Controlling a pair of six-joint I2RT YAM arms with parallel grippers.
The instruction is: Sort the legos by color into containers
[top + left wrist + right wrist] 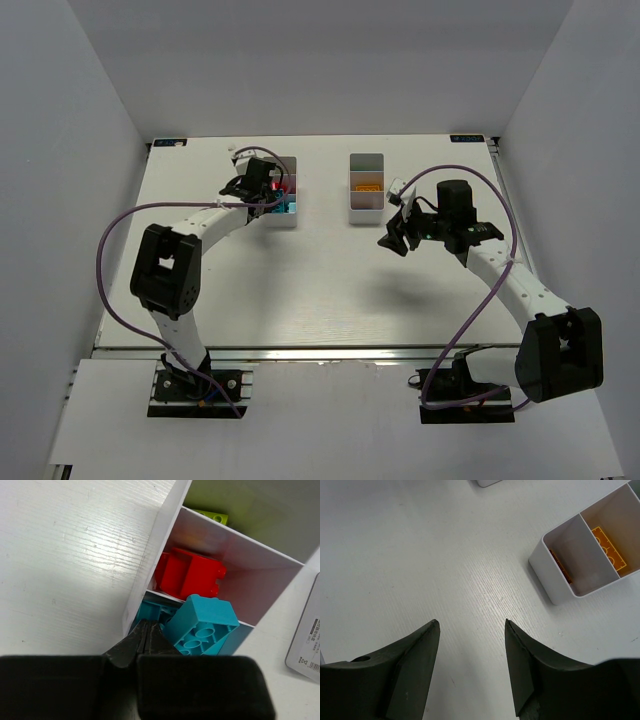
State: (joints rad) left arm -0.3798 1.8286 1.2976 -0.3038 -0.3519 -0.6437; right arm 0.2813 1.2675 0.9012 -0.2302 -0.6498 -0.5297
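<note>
The left white bin [288, 220] holds blue, red and lime bricks, one colour per compartment. In the left wrist view a blue brick [202, 627] lies studs-down on other blue ones, a red brick [190, 572] sits in the middle compartment, and a lime brick [212, 516] in the far one. My left gripper [148, 625] is shut and empty, tips just over the blue compartment by the bin wall [155, 545]; it also shows in the top view [278, 196]. My right gripper [471, 625] is open and empty above bare table, near the right bin [547, 582], which holds an orange brick [607, 552].
The right bin [366, 212] stands at the back centre, my right gripper [393, 244] just in front of it. The right bin's grey labelled side shows right of the left bin. Grey walls enclose the table on three sides.
</note>
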